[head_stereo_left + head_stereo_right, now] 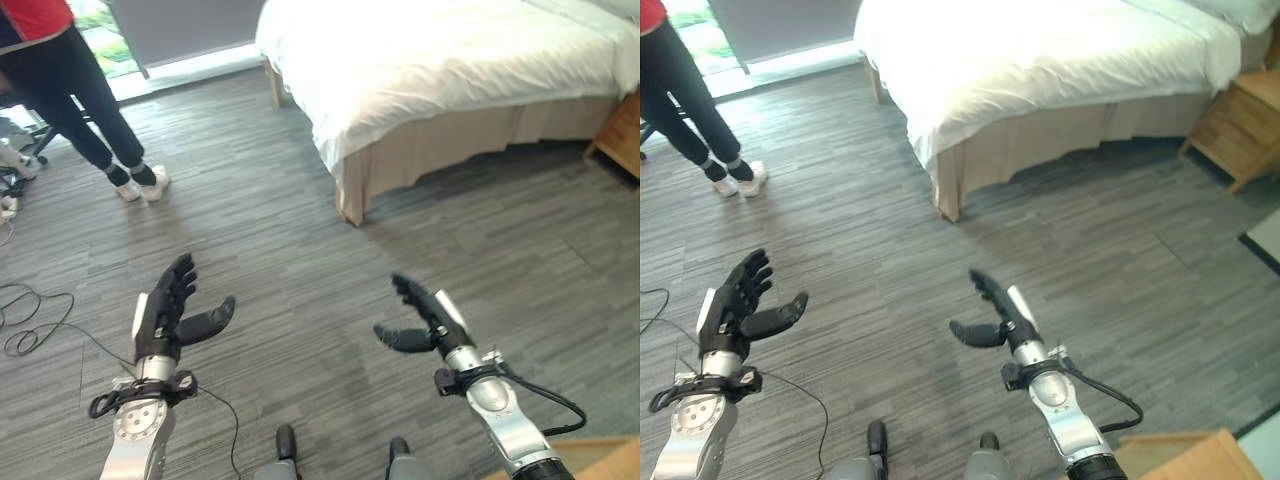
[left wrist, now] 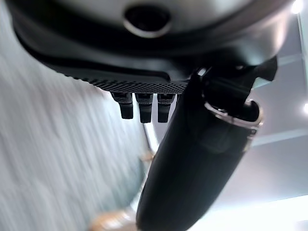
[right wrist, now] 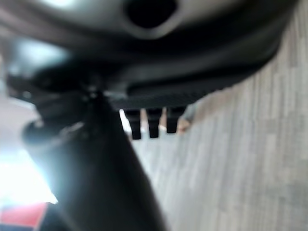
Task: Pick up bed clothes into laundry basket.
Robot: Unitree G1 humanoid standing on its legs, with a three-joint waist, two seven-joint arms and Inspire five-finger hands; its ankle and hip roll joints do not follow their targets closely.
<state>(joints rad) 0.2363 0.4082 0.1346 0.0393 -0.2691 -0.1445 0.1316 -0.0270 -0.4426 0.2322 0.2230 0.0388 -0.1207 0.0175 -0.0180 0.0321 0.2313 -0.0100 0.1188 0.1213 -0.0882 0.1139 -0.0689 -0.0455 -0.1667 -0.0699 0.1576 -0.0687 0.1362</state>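
Note:
A bed point(image 1: 440, 60) with white bedding point(image 1: 1040, 50) stands ahead on the right, its beige skirt point(image 1: 460, 140) reaching the floor. My left hand point(image 1: 165, 315) hovers above the grey floor at lower left, fingers straight, thumb out, holding nothing. At lower right my right hand point(image 1: 425, 315) is held the same way, open and empty. Both hands are well short of the bed. In the wrist views the left thumb point(image 2: 192, 163) and the right thumb point(image 3: 96, 163) stand apart from the straight fingers.
A person point(image 1: 70, 90) in dark trousers and white shoes stands at the far left by a bright window strip. A wooden nightstand point(image 1: 1240, 125) sits to the right of the bed. Grey plank floor point(image 1: 280, 240) lies between me and the bed.

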